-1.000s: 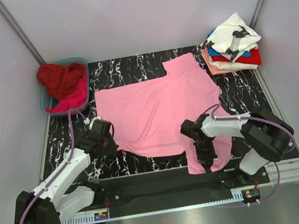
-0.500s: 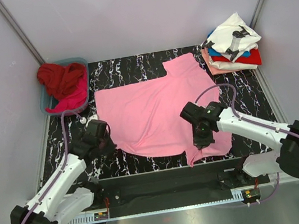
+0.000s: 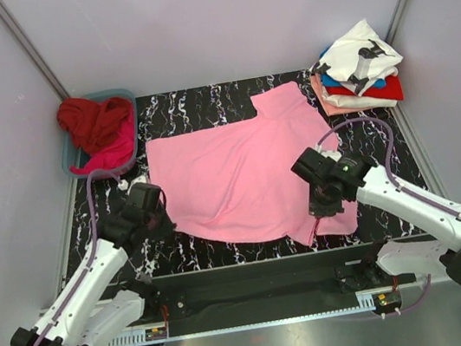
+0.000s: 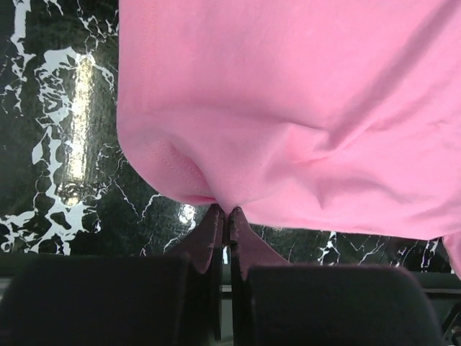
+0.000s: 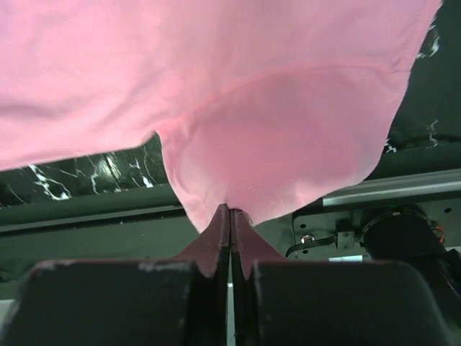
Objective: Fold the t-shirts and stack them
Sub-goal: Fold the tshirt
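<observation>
A light pink t-shirt [image 3: 238,167] lies spread on the black marbled table [image 3: 376,150]. My left gripper [image 3: 155,217] is shut on the shirt's near-left edge; in the left wrist view the cloth [image 4: 288,115] bunches at the pinched tips [image 4: 227,212]. At the near-right corner my right gripper [image 3: 319,208] is shut on a fold of the shirt, held above the table's near edge, and the pink cloth [image 5: 274,144] hangs from its tips [image 5: 230,209]. Folded t-shirts [image 3: 360,73] are stacked at the back right, a white one with black print on top.
A blue-grey bin [image 3: 117,94] at the back left holds a dark red shirt [image 3: 94,117] and a magenta one [image 3: 112,154]. Grey walls close the sides and back. A metal rail [image 3: 262,317] with the arm bases runs along the near edge.
My right gripper has carried the near-right flap of the pink shirt up and away from the near edge. The left gripper has risen slightly, still holding the cloth.
</observation>
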Controlling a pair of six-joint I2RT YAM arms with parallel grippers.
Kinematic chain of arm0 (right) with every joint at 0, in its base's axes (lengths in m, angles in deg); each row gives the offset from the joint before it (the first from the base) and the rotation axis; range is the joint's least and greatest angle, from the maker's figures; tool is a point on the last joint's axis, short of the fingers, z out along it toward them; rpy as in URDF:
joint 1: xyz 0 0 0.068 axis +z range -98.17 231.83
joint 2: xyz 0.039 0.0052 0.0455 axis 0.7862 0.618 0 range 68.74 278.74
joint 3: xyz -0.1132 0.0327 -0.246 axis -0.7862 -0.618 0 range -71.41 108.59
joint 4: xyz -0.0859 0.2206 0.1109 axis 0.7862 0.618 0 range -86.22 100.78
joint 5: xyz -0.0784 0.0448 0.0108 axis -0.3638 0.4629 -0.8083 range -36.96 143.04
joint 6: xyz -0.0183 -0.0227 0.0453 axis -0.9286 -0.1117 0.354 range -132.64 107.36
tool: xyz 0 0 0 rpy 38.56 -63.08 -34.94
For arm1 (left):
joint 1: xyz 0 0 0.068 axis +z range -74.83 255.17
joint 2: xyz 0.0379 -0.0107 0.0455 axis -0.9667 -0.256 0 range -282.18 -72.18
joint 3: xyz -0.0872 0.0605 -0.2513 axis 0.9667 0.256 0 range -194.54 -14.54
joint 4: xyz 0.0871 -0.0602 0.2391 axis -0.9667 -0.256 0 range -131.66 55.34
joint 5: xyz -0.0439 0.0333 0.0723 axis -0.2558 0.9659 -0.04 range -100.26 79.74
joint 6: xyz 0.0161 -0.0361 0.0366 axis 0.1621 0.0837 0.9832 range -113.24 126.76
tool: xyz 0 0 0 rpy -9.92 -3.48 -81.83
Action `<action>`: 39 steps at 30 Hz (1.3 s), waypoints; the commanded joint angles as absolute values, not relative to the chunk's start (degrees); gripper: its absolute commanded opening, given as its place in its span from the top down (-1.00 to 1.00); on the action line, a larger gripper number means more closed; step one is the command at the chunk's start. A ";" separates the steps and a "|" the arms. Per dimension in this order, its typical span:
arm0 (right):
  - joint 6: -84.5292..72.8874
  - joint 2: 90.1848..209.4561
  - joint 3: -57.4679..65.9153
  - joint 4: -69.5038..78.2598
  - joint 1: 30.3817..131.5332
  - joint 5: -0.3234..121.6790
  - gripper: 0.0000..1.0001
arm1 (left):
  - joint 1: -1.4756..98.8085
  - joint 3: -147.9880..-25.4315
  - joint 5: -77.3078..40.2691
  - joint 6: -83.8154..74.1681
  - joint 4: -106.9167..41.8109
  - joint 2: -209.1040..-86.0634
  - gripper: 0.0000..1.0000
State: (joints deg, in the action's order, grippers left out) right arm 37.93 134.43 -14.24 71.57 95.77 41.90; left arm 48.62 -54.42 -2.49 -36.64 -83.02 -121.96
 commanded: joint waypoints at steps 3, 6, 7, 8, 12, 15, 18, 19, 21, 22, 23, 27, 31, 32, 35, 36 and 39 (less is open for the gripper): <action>32.56 136.85 -5.59 71.20 89.38 37.13 1.00 | 48.89 -63.66 -0.07 -34.38 -85.01 -126.75 1.00; 27.72 140.18 -0.41 69.88 85.69 37.30 1.00 | 49.32 -67.00 1.43 -32.18 -86.51 -131.49 1.00; 25.53 142.72 2.74 69.79 84.89 37.13 1.00 | 49.94 -68.14 1.78 -31.05 -86.86 -133.59 1.00; 25.51 144.22 4.42 69.70 84.09 37.04 1.00 | 50.29 -68.50 1.61 -30.51 -86.69 -134.57 1.00; 18.67 151.08 11.55 68.04 80.58 37.39 1.00 | 52.22 -70.43 -0.58 -28.49 -85.63 -138.53 1.00; 15.06 157.83 15.85 66.10 77.59 37.74 1.00 | 53.98 -72.45 -1.03 -26.82 -85.46 -141.87 1.00; 12.16 162.85 19.90 64.69 75.13 38.62 1.00 | 55.56 -74.13 -1.47 -25.15 -85.11 -145.21 1.00; 11.37 163.91 21.56 63.56 74.60 39.23 1.00 | 56.18 -75.00 -1.56 -24.54 -84.84 -146.95 1.00; 9.52 167.24 23.68 63.37 73.81 39.24 1.00 | 56.71 -75.80 -1.73 -23.66 -84.58 -149.68 1.00; 8.56 168.40 25.34 62.76 73.54 39.67 1.00 | 56.97 -76.58 -1.56 -23.05 -84.40 -150.57 1.00; 7.33 169.54 26.49 62.76 72.93 39.50 1.00 | 57.15 -76.94 -1.56 -22.78 -84.23 -151.45 1.00; 6.79 175.68 31.58 64.16 69.94 38.71 1.00 | 57.76 -78.61 -1.56 -21.28 -83.52 -155.66 1.00; 6.09 178.95 35.63 62.67 68.44 40.99 1.00 | 58.29 -80.72 -1.47 -20.40 -83.26 -160.24 1.00; 5.13 179.74 36.51 62.67 68.44 41.00 1.00 | 58.38 -80.90 -1.47 -20.23 -83.26 -160.85 1.00; 3.02 183.60 40.64 63.55 68.35 40.91 1.00 | 58.73 -81.86 -1.12 -19.88 -83.00 -162.70 1.00; 2.75 185.87 42.91 63.98 68.35 39.69 1.00 | 58.82 -82.13 -0.86 -19.79 -83.00 -163.75 1.00; 1.69 191.84 48.35 66.87 68.09 36.62 0.80 | 59.43 -83.53 -0.77 -19.52 -83.61 -166.03 0.71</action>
State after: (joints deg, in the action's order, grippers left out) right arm 4.51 187.19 42.34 64.84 68.02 40.11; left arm 58.63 -80.45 -1.07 -20.84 -84.30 -164.45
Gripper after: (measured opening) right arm 0.051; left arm 0.097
